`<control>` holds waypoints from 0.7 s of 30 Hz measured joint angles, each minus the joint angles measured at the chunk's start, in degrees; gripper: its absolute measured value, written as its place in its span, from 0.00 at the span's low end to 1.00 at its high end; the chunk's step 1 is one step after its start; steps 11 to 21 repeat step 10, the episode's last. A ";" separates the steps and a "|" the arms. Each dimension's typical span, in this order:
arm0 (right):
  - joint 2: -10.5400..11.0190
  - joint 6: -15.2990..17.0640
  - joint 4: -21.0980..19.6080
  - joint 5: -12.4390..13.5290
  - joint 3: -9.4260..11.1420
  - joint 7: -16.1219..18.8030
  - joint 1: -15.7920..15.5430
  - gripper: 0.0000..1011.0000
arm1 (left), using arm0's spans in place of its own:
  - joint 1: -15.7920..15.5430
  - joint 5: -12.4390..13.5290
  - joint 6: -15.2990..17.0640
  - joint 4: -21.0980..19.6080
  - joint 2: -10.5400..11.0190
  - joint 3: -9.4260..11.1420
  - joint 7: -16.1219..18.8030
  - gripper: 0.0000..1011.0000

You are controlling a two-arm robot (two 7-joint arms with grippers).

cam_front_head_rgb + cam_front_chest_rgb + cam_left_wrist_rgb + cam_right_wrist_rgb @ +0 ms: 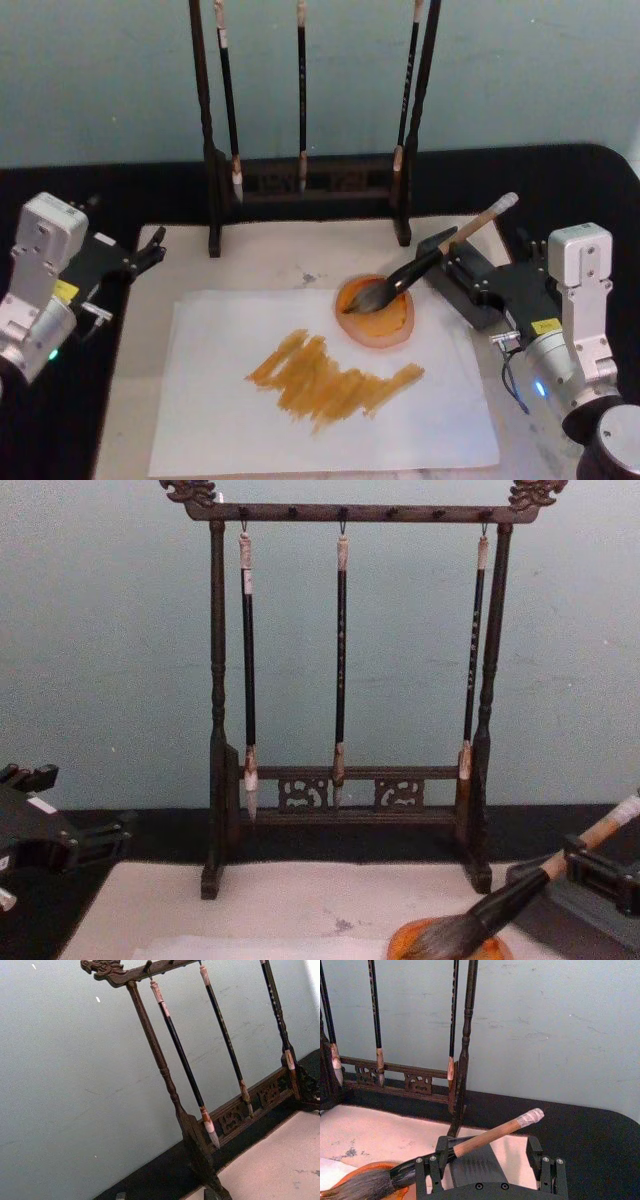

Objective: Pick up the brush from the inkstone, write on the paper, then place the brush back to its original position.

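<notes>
Brush (430, 262) lies with its bristles in the orange inkstone (376, 311), handle slanting up between the wide-spread fingers of the right hand (455, 262) — no contact discernible. Paper (320, 385) on the beige mat (270, 262) carries orange strokes, inkstone at its far edge. Left hand (150, 248) sits at the mat's left corner, fingers wide open. Brush rack (350, 680) stands behind.
</notes>
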 joint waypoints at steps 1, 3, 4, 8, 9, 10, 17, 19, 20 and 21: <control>0.00 0.00 0.00 0.00 0.00 0.00 0.00 0.99 | 0.00 0.00 0.00 0.00 0.00 0.00 0.00 1.00; 0.00 0.00 0.00 0.00 0.00 0.00 0.00 0.99 | 0.00 0.00 0.00 0.00 0.00 0.00 0.00 1.00; 0.00 0.00 0.00 0.00 0.00 0.00 0.00 0.99 | 0.00 0.00 0.00 0.00 0.00 0.00 0.00 1.00; 0.00 0.00 0.00 0.00 0.00 0.00 0.00 0.99 | 0.00 0.00 0.00 0.00 0.00 0.00 0.00 1.00; 0.00 0.00 0.00 0.00 0.00 0.00 0.00 0.99 | 0.00 0.00 0.00 0.00 0.00 0.00 0.00 1.00; 0.00 0.00 0.00 0.00 0.00 0.00 0.00 0.99 | 0.00 0.00 0.00 0.00 0.00 0.00 0.00 1.00; 0.00 0.00 0.00 0.00 0.00 0.00 0.00 0.99 | 0.00 0.00 0.00 0.00 0.00 0.00 0.00 1.00; 0.00 0.00 0.00 0.00 0.00 0.00 0.00 0.99 | 0.00 0.00 0.00 0.00 0.00 0.00 0.00 1.00; 0.00 0.00 0.00 0.00 0.00 0.00 0.00 0.99 | 0.00 0.00 0.00 0.00 0.00 0.00 0.00 1.00; 0.00 0.00 0.00 0.00 0.00 0.00 0.00 0.99 | 0.00 0.00 0.00 0.00 0.00 0.00 0.00 1.00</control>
